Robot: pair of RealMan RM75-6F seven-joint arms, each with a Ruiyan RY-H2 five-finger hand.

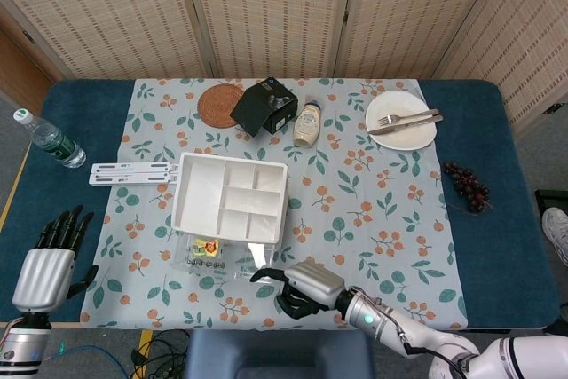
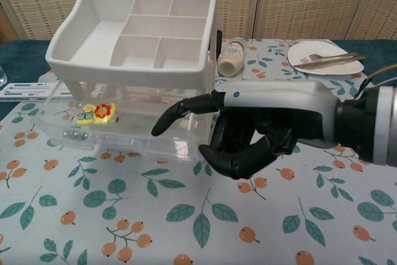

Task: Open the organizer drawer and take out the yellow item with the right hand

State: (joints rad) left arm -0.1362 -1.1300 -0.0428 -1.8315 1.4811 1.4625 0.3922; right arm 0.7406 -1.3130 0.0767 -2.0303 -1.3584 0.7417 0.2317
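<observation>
My right hand (image 2: 248, 134) hooks one finger on the pulled-out drawer (image 2: 124, 130), the others curled. The yellow item (image 2: 96, 112) lies inside. My left hand (image 1: 49, 259) rests open.

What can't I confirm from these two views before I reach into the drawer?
- Drawer front right corner: chest view, hidden behind the right robot hand; contact cannot be judged.
- Yellow item: head view, too small to identify.
- Lower drawers: both views, covered by the pulled-out drawer and white tray.
- Left robot hand: outside the chest view.
</observation>
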